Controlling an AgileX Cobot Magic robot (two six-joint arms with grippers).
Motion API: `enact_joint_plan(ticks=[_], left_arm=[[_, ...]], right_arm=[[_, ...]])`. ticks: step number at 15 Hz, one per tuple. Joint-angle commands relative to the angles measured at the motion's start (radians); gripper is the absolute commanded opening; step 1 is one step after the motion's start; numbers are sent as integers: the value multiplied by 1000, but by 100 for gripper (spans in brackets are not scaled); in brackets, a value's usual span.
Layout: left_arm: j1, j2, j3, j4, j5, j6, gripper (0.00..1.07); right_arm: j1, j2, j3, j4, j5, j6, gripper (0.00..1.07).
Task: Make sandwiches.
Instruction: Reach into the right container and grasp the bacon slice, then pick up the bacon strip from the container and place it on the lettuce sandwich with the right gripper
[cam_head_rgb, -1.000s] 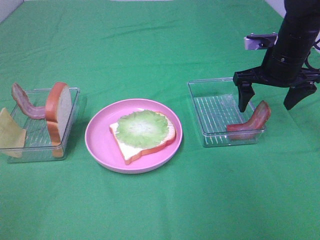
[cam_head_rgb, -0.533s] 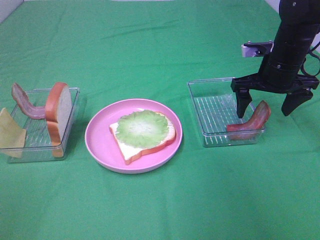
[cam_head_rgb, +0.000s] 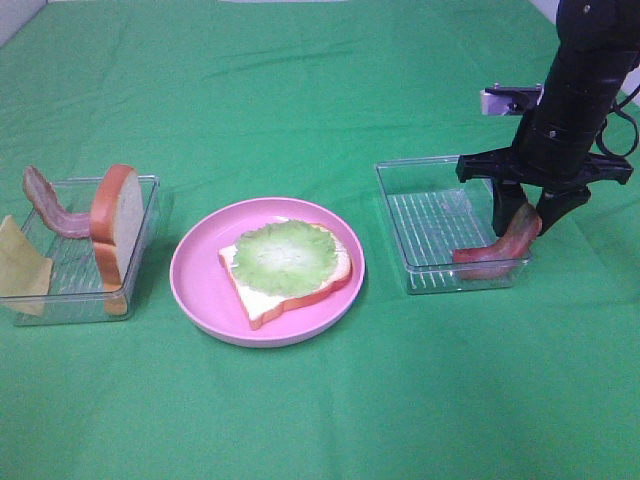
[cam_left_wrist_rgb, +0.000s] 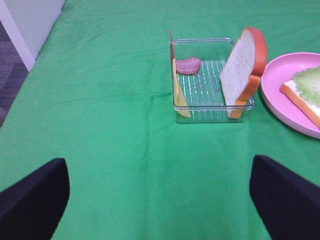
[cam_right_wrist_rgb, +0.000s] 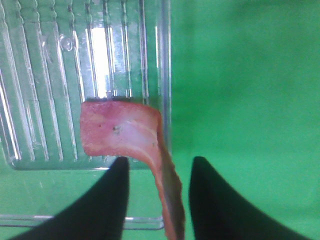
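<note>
On the pink plate (cam_head_rgb: 196, 272) lies a bread slice (cam_head_rgb: 262, 306) topped with a lettuce leaf (cam_head_rgb: 285, 256). A reddish bacon strip (cam_head_rgb: 497, 247) (cam_right_wrist_rgb: 122, 135) leans up over the corner wall of the right clear tray (cam_head_rgb: 398, 205). My right gripper (cam_head_rgb: 528, 214) (cam_right_wrist_rgb: 159, 167) stands over that strip, its fingers close on either side of the raised end, with a thin green gap showing on both sides. The left tray (cam_left_wrist_rgb: 202, 106) holds an upright bread slice (cam_left_wrist_rgb: 241, 67), another bacon strip (cam_left_wrist_rgb: 188, 65) and a cheese square (cam_left_wrist_rgb: 178, 92). My left gripper (cam_left_wrist_rgb: 160, 200) hangs open, short of that tray.
A green cloth covers the whole table. The left tray (cam_head_rgb: 148, 183) sits at the left edge, the plate in the middle, the right tray beside it on the right. A dark grey floor shows past the cloth in the left wrist view.
My right gripper has dropped slightly toward the bacon strip and its fingers have drawn in from wide apart to close beside it. The left arm and the food have not moved.
</note>
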Motion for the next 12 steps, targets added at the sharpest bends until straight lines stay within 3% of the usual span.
enact_joint_plan(ticks=[1,8,12], left_arm=[[2,-2,0,2,-4,0,91],[2,-2,0,2,-4,0,91],[2,-2,0,2,-4,0,91]], right_arm=[[-2,1,9,0,-7,12,0],[0,-25,5,6,21,3,0],[27,-128,2,27,25,-6,0]])
